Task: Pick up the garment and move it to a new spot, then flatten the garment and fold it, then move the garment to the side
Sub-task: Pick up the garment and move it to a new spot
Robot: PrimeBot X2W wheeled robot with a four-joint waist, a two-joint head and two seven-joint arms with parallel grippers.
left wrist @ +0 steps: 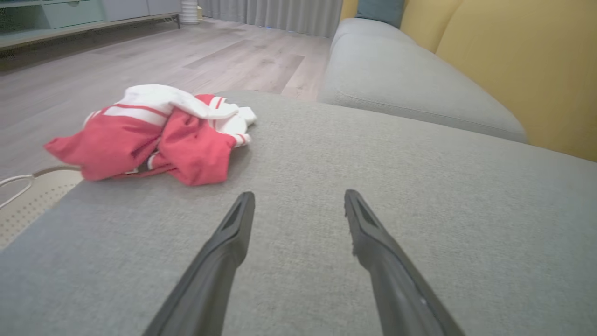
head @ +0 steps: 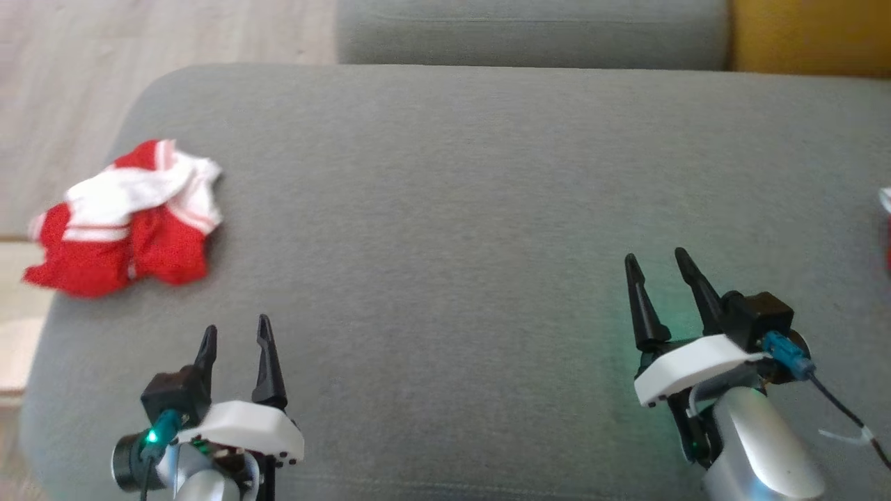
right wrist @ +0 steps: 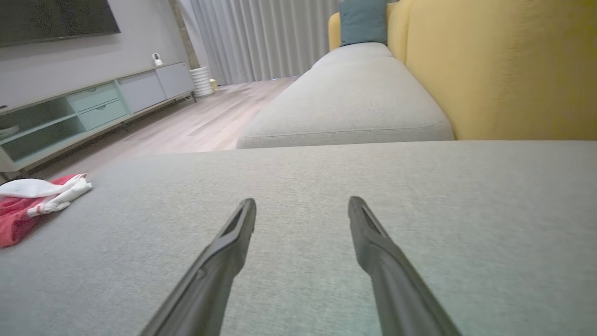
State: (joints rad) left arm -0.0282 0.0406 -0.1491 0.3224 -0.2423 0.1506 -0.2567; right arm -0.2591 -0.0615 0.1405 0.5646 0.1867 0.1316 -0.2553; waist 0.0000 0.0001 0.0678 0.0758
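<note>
A crumpled red and white garment lies near the left edge of the grey sofa cushion. The left wrist view has the garment ahead and to the left of the fingers; the right wrist view catches the garment at its far left. My left gripper hovers open at the lower left, below and right of the garment, apart from it. At the lower right my right gripper stands open over bare cushion. Nothing sits between either pair of fingers.
A second grey cushion and a yellow backrest lie beyond. Wooden floor drops off past the cushion's left edge, with a pale perforated basket beside it. A scrap of red and white cloth peeks in at the right edge.
</note>
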